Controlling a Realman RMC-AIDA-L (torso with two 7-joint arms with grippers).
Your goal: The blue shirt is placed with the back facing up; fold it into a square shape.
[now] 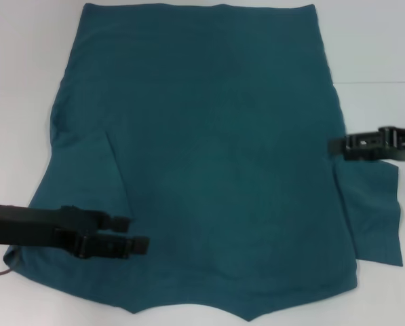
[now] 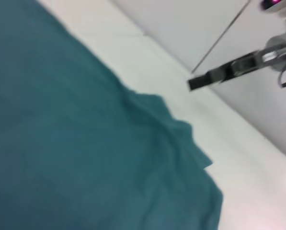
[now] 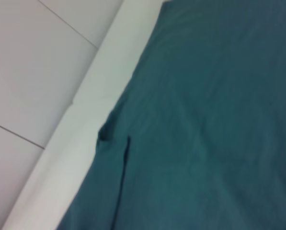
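The white worktop [image 1: 378, 41] carries the blue shirt [image 1: 216, 156], spread flat across most of the frame, while the left gripper [image 1: 140, 233] sits over its lower left with fingers apart and the right gripper [image 1: 332, 147], whose finger spacing cannot be told, reaches its right edge.

A plain white table [image 1: 26, 81] is seen filling the head view, evenly lit, with no hard shadows cast. Beyond its edge, in the wrist views, a pale grey floor [image 3: 32, 57] is shown, crossed by thin dark lines, possibly tile joints.
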